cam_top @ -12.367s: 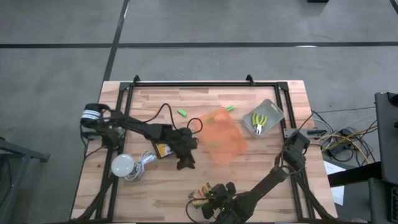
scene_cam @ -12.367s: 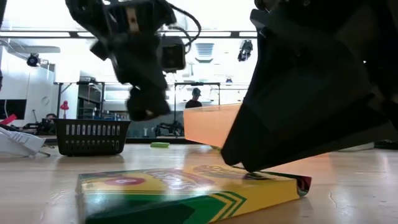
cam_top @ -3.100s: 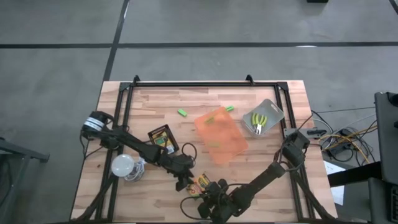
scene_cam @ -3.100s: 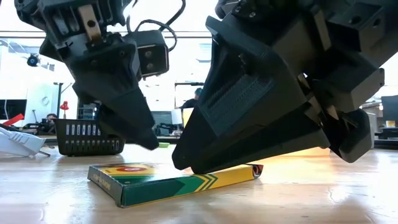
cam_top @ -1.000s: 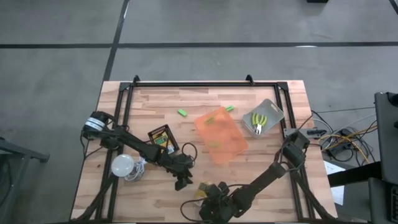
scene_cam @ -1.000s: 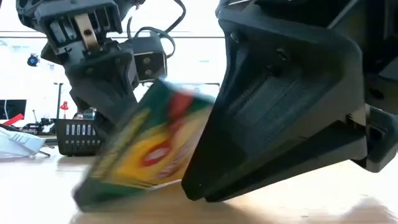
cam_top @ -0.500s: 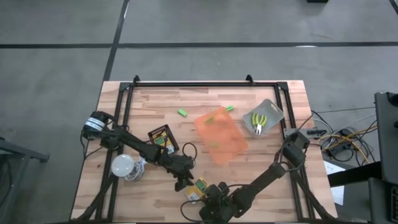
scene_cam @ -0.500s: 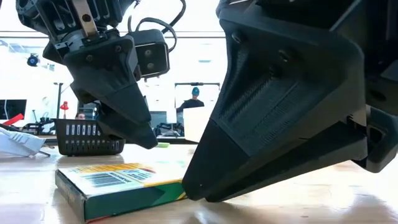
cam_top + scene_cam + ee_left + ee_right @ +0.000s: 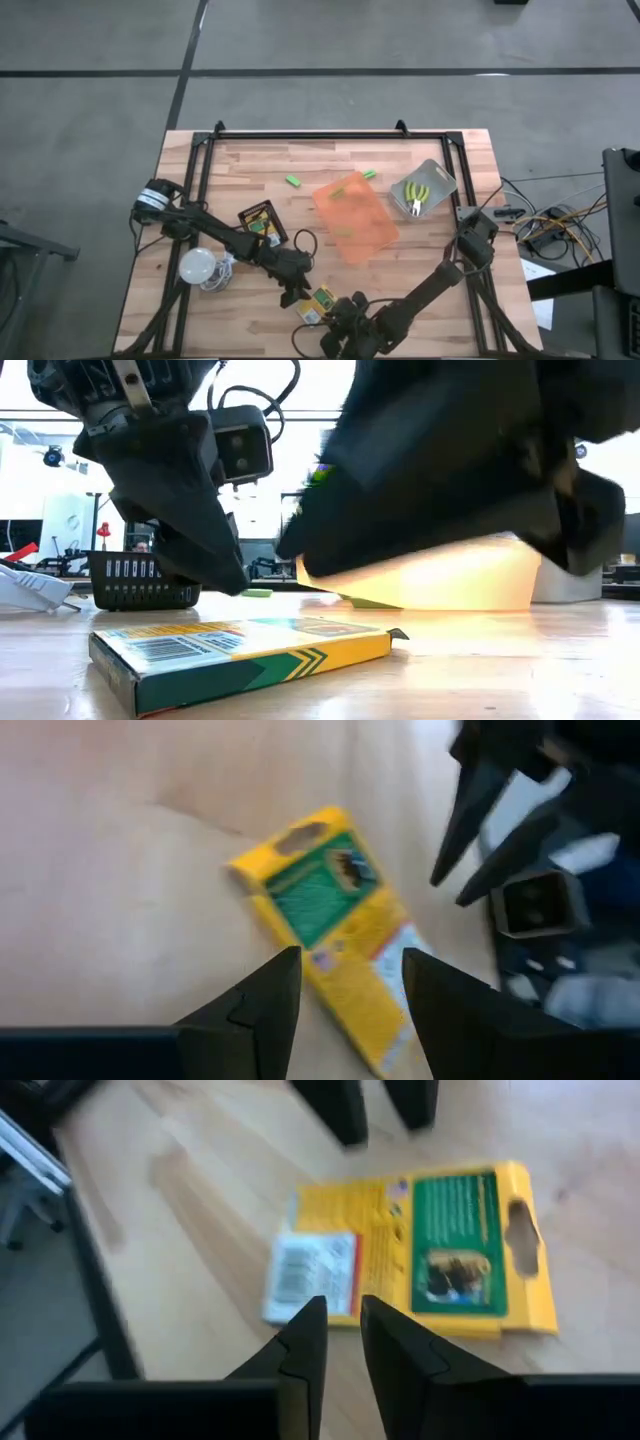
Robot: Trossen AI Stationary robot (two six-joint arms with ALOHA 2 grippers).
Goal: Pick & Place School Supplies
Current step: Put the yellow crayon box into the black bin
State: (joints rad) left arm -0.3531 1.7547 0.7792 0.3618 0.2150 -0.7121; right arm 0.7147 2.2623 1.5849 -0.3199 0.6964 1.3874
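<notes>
Where a second ago the crayon box (image 9: 240, 655) was tipped up on edge between the two grippers, it now lies flat on the table (image 9: 220, 330) near the front edge, barcode side up. The right gripper (image 9: 300, 550) has been lifted clear of it, fingers nearly closed and empty. The left gripper (image 9: 345, 995) hangs just above the box, fingers partly open, nothing held. The flip seems done; the box is judged ready for a fresh grasp.
</notes>
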